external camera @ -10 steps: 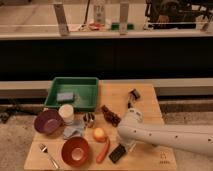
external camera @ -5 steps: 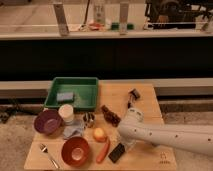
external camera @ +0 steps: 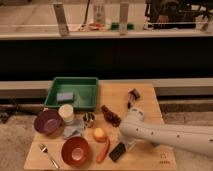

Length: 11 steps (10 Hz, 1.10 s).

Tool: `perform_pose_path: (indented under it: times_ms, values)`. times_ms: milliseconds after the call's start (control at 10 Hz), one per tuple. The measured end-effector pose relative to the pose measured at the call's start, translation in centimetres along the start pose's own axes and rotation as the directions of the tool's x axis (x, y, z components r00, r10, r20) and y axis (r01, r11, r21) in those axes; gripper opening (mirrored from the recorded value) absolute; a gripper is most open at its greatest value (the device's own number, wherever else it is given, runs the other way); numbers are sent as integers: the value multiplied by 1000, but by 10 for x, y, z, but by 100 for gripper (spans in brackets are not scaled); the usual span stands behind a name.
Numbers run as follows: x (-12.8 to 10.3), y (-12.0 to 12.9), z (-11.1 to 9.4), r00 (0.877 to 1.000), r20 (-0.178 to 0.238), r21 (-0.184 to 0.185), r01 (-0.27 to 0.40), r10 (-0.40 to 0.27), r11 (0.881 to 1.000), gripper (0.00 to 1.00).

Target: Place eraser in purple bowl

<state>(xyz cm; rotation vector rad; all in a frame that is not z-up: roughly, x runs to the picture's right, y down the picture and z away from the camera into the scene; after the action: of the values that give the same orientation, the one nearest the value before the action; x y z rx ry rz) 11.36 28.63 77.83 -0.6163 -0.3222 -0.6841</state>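
The eraser (external camera: 117,151), a small flat black block, lies on the wooden table near its front edge, just right of the carrot (external camera: 103,150). The purple bowl (external camera: 47,121) stands at the table's left side, well left of the eraser, with nothing showing in it. My white arm reaches in from the right. The gripper (external camera: 126,144) hangs at its end, low over the table, right beside or on the eraser's upper right end. I cannot tell whether it touches the eraser.
An orange-red bowl (external camera: 75,150) and a fork (external camera: 48,155) sit at the front left. A green tray (external camera: 80,104) holds a grey-blue block (external camera: 64,96). A white cup (external camera: 66,113), cloth (external camera: 74,131), small can (external camera: 88,119), orange fruit (external camera: 99,134), dark red item (external camera: 111,116) and black tool (external camera: 132,96) stand around.
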Motion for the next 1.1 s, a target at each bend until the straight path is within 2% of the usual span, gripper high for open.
perform_pose_path:
  times_ms: [300,500,700,900,1100]
  values:
    - [4,-4,-44,1000,28,89,-5,3,996,0]
    - [6,-6,-80,999,42,159,-10,4,987,0]
    - [1,-11,-106,999,49,224,5,-16,975,0]
    - [-9,-20,-118,998,57,274,24,-40,961,0]
    - [-26,-39,-123,995,63,310,59,-83,949,0]
